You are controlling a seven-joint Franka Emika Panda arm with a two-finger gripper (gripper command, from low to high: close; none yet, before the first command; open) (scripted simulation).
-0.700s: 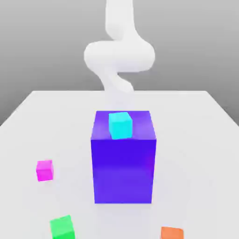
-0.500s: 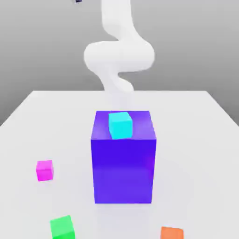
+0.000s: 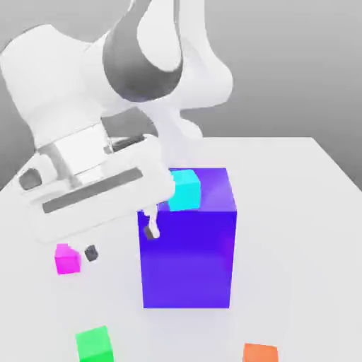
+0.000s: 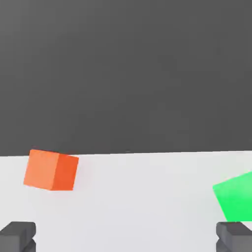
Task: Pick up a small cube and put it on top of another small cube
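Going from the exterior view's left to its right, watch the magenta cube (image 3: 68, 260) first: a fingertip appears just beside it there, though you can't tell the depth, and a low swing could knock it. The green cube (image 3: 95, 345), near left, sits turned, so a badly aligned grasp could spin it or grip only a corner. Your gripper (image 3: 121, 242) is spread wide with nothing between its fingers, and its hand is tilted; lowering it without levelling could catch an edge. Next, the cyan cube (image 3: 185, 191) rests on top of the tall blue block (image 3: 187, 259), mid-scene; a sideways brush from the hand could push it off. The orange cube (image 3: 261, 353) lies near right; the task doesn't say which cube you want, so you could choose wrongly. Count four small cubes, one of each colour, one block, one gripper and one table (image 3: 297, 247).
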